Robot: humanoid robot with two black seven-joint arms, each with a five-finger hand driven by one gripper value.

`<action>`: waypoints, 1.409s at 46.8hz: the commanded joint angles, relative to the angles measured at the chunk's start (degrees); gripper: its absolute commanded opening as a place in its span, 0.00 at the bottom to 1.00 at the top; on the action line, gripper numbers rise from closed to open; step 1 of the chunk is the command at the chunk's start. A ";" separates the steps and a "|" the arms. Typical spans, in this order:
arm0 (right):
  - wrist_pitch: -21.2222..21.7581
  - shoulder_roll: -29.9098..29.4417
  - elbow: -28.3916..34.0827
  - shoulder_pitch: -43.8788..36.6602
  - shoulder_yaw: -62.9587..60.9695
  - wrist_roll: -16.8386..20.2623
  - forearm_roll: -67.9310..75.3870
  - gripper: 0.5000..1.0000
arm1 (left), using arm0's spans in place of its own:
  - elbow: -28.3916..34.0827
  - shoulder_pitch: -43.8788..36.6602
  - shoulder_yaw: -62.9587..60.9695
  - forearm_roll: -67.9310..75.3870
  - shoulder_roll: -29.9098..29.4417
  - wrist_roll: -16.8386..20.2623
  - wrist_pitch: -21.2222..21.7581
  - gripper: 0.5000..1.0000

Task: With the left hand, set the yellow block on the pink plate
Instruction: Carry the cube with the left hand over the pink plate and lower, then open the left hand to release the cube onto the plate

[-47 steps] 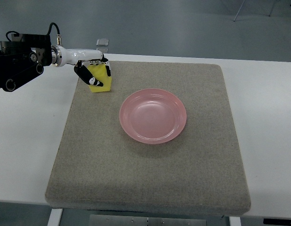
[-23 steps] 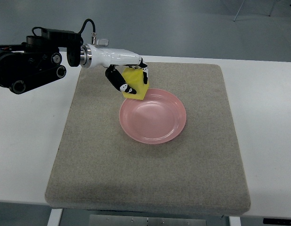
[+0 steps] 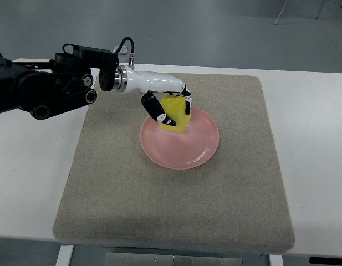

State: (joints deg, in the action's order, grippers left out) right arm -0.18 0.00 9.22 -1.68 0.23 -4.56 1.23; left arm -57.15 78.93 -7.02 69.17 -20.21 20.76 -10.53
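Top view: left hand (image 3: 169, 107) comes in from the left edge on a black arm with a white forearm. Its fingers (image 3: 157, 111) are curled around the yellow block (image 3: 178, 112) and hold it. Thumb and the black-and-white fingertips wrap the block's left and near faces; one finger lies over its far right edge.

The block is over the far-left part of the pink plate (image 3: 187, 147), above the rim and the inner slope. Can't tell if its lower corner touches the plate or sits just above it. The block is tilted, not square to the table: its long axis runs from upper left to lower right in frame, with the low end toward the plate centre.

The plate sits roughly in the middle of the grey mat (image 3: 176, 210), slightly toward the far side. The mat lies on a white table (image 3: 315, 138).

Small metal object (image 3: 122, 51) on the floor past the far table edge, just behind the arm.

Right hand is out of frame.
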 commanded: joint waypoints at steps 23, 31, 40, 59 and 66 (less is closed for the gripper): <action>0.00 0.00 -0.07 0.01 0.03 -0.01 0.00 0.85 | 3.62 -2.29 -1.86 3.78 3.51 -0.01 -0.02 0.00; 0.00 0.00 0.01 0.01 0.03 -0.01 0.00 0.85 | 3.71 -2.37 -1.86 3.78 3.51 -0.01 -0.02 0.00; 0.00 0.00 0.01 0.01 -0.06 -0.01 0.00 0.85 | 3.62 -2.90 -1.86 3.78 3.51 -0.01 -0.02 0.49; 0.00 0.00 0.01 0.01 0.03 0.08 0.00 0.85 | 3.36 -2.64 -1.68 3.69 3.51 -0.01 -0.02 0.95; 0.00 0.00 0.01 0.01 -0.06 -0.01 0.00 0.85 | 3.80 -2.29 -0.89 2.91 2.63 -0.01 -0.20 0.95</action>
State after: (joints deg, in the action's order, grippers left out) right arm -0.18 0.00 9.21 -1.67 0.23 -4.57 1.23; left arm -53.72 76.57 -8.12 72.49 -17.24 20.74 -10.64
